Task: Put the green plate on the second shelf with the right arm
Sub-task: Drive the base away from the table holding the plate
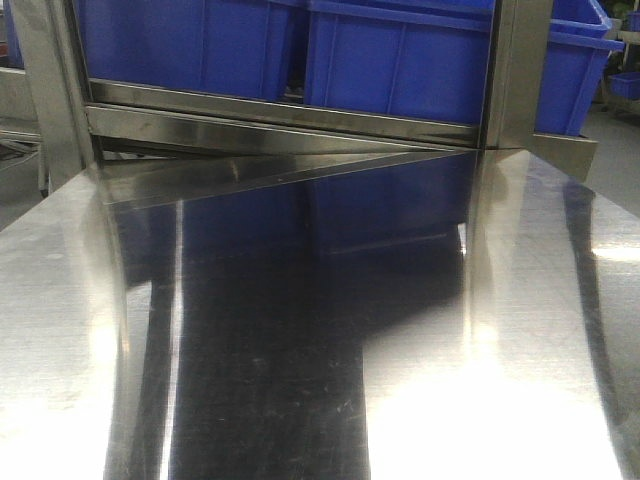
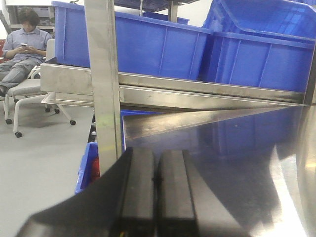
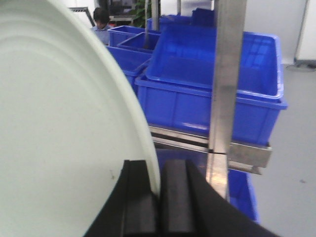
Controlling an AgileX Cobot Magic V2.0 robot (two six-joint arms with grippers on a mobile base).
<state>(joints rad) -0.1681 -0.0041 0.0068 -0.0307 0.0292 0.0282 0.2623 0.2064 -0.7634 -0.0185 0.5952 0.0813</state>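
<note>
Your right claw (image 3: 160, 207) is clamped down on the rim of the green plate (image 3: 59, 123), with the black pads nearly closed and only the thin edge of the plate squeezed between them. On the right wrist cam the plate fills the whole left half of the shot. It's held up off any surface, so you're looking at its pale, smooth face with the rim curving down into the jaws. Past it on the far side there's a steel upright (image 3: 224, 74), and stacked blue bins (image 3: 212, 94) sit on a steel ledge, with one more bin lower down on the right. Whether the plate is actually over a shelf I can't tell from that angle. Your left claw (image 2: 156, 187) is fully closed, pads pressed flat together with nothing in them. It hangs over the near left part of the shiny steel shelf (image 1: 300, 350), which mirrors the bins above it. Far left on the left wrist cam, a person (image 2: 22, 44) sits on a chair (image 2: 29, 91) looking at a phone, well apart from the rack.
</note>
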